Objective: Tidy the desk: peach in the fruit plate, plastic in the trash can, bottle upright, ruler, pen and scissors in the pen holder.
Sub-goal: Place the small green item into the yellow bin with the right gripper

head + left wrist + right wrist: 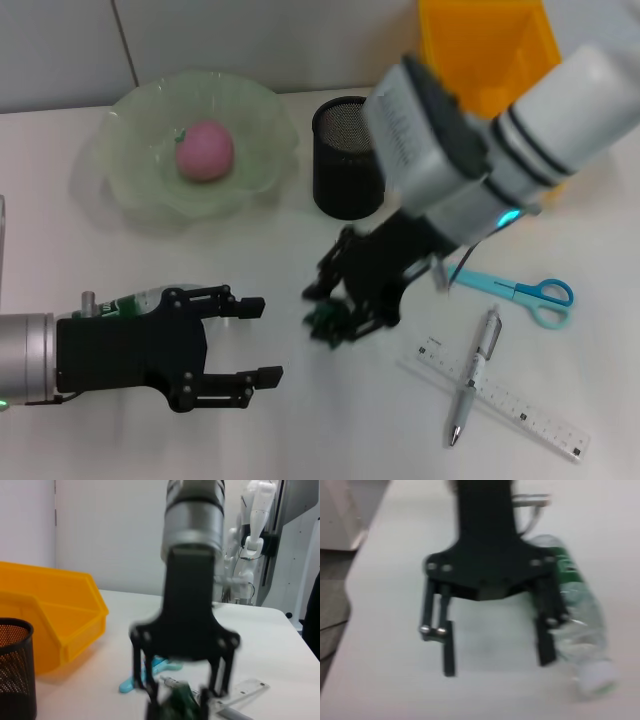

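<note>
Nearest: left pincer (pixel 262 341), black, fingers spread wide, holding nothing, hovering low over the white table (pixel 300 440). Beside its wrist lies a clear plastic bottle with green label (pixel 135 300), on its side, long axis roughly along the arm, so this arm is the nearer one.

Right, near: a clear ruler (pixel 510 402) with a silver pen (pixel 474 377) across it; cyan-handled scissors (pixel 520 292) beyond.

Centre: right pincer (pixel 335 315), closed around a crumpled green plastic scrap (pixel 326 322), above the table.

Far: black mesh pen holder (pixel 345 160), pink peach (pixel 205 151) in the pale green glass fruit plate (pixel 130 190), yellow bin (pixel 485 45).
</note>
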Controlling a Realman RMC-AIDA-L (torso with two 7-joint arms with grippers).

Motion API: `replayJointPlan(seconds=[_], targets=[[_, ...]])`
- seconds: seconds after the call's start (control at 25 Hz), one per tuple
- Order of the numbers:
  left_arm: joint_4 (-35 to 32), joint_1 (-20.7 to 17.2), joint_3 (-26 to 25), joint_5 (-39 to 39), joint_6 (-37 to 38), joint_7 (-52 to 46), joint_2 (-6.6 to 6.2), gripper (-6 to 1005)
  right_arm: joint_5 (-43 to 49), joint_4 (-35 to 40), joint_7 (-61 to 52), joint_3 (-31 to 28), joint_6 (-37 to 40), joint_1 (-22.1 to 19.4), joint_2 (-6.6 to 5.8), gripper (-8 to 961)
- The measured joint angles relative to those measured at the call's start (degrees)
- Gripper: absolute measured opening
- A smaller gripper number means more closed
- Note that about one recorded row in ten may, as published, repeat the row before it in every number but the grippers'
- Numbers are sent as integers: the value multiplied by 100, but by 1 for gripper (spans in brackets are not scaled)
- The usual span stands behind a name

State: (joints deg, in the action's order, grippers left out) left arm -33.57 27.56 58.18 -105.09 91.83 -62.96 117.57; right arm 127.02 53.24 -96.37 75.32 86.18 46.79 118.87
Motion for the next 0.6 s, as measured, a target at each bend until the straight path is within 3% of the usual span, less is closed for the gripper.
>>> replayJointPlan(seconds=[0.2, 0.6], targets=[[8, -3, 0, 4, 3, -17, -19, 776, 318, 536, -82, -860, 247, -144, -63, 438], [9, -2, 0, 4, 30, -78, 11, 776, 371, 797, -103, -2978, 124, -207, -414, 440]])
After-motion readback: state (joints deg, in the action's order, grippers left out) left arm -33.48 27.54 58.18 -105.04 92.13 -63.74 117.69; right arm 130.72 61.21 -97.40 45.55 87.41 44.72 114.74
